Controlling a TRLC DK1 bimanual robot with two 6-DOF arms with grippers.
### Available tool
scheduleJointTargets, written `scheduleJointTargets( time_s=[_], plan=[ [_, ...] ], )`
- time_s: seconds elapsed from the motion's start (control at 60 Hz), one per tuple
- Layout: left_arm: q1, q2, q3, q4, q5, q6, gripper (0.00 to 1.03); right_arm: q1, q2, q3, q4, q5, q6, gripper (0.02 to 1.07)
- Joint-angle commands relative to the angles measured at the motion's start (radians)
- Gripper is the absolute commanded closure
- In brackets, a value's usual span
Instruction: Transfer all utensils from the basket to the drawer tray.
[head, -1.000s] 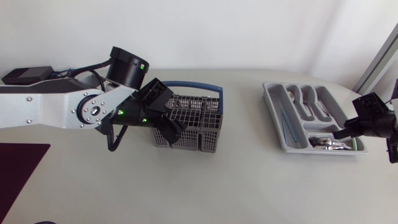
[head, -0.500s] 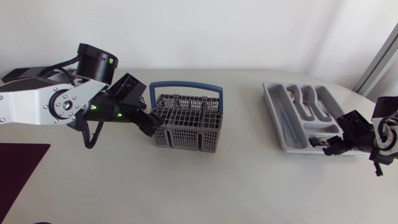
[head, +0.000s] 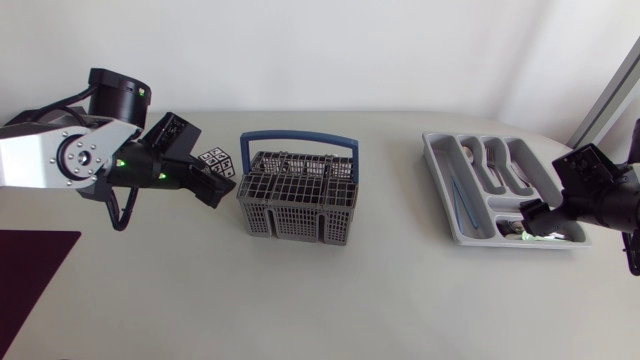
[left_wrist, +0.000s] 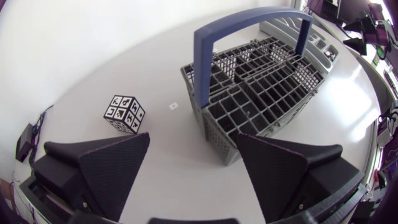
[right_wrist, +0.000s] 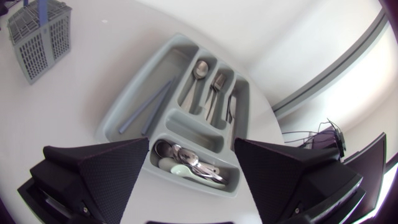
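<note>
While no utensil can be made out standing in the grey wire basket (head: 297, 200), which sits left of centre in the overhead frame, its darker cells cannot be seen to the bottom from either the overhead or the left wrist view. The basket's long axis runs across the frame, and its blue handle (left_wrist: 249, 25) arches along that same line. The left arm (head: 60, 165) enters from the left edge. Its jaws are spread wide with nothing between them, and they are aimed at the basket's near end, which lies just ahead of them and slightly apart. A small black-and-white marker cube (head: 216, 163) rests on the desk (head: 380, 290) beside those jaws. The drawer tray (head: 440, 185) is set at the right of the frame, well apart from the basket. Spoons (right_wrist: 198, 71), forks (right_wrist: 216, 84) and two blue-grey sticks (right_wrist: 146, 106) are laid lengthwise in its long slots. A heap of small spoons (right_wrist: 189, 163) fills its short cross compartment. The right arm (head: 600, 190) is poised over that compartment, and its jaws are released and empty. The transfer is judged close to done. Should anything remain in the basket, the left arm is the nearer one, and a reach forward and down into the cells would be called for.
</note>
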Motion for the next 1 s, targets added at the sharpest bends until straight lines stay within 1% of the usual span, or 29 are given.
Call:
scheduleJointTargets(
  time_s=[0.0, 0.133, 0.2, 0.267, 0.333, 0.367, 0.433, 0.483, 0.567, 0.6, 0.617, 0.733, 0.767, 0.867, 0.917, 0.983],
  plan=[
    [0.027, 0.057, 0.014, 0.005, 0.006, 0.025, 0.05, 0.083, -0.041, 0.020, -0.043, -0.010, 0.071, 0.06],
    [0.052, 0.117, 0.040, 0.014, 0.006, 0.032, 0.06, 0.260, -0.025, 0.029, -0.062, -0.009, 0.178, 0.07],
    [0.059, 0.146, 0.049, 0.014, 0.006, 0.039, 0.06, 0.330, 0.023, 0.052, -0.069, -0.009, 0.230, 0.08],
    [0.059, 0.172, 0.062, 0.014, 0.006, 0.042, 0.06, 0.390, 0.092, 0.081, -0.060, -0.024, 0.275, 0.15],
    [0.053, 0.198, 0.075, 0.014, 0.008, 0.042, 0.13, 0.450, 0.180, 0.121, -0.049, -0.042, 0.318, 0.23],
    [0.047, 0.209, 0.080, 0.014, 0.009, 0.042, 0.15, 0.471, 0.215, 0.137, -0.031, -0.055, 0.331, 0.27],
    [0.033, 0.221, 0.086, 0.014, 0.014, 0.040, 0.21, 0.511, 0.281, 0.175, -0.026, -0.070, 0.361, 0.41],
    [0.024, 0.232, 0.089, 0.014, 0.018, 0.040, 0.27, 0.539, 0.331, 0.209, -0.019, -0.085, 0.384, 0.56],
    [0.013, 0.242, 0.094, 0.014, 0.023, 0.040, 0.28, 0.586, 0.411, 0.262, -0.011, -0.105, 0.402, 0.74],
    [0.012, 0.242, 0.094, 0.014, 0.029, 0.040, 0.28, 0.594, 0.426, 0.275, -0.011, -0.108, 0.404, 0.79],
    [0.012, 0.244, 0.094, 0.013, 0.038, 0.040, 0.27, 0.602, 0.446, 0.290, -0.008, -0.108, 0.408, 0.84],
    [0.006, 0.242, 0.092, 0.011, 0.086, 0.040, 0.27, 0.632, 0.538, 0.371, -0.011, -0.108, 0.437, 0.98],
    [0.003, 0.241, 0.092, 0.011, 0.094, 0.040, 0.28, 0.640, 0.568, 0.396, -0.017, -0.108, 0.442, 1.00],
    [-0.008, 0.233, 0.088, 0.005, 0.112, 0.042, 0.28, 0.663, 0.629, 0.451, -0.043, -0.110, 0.456, 1.00],
    [-0.014, 0.224, 0.080, -0.001, 0.133, 0.045, 0.28, 0.678, 0.635, 0.460, -0.052, -0.110, 0.457, 1.00],
    [-0.022, 0.216, 0.071, -0.009, 0.135, 0.051, 0.27, 0.692, 0.630, 0.457, -0.057, -0.110, 0.462, 1.00]
  ],
)
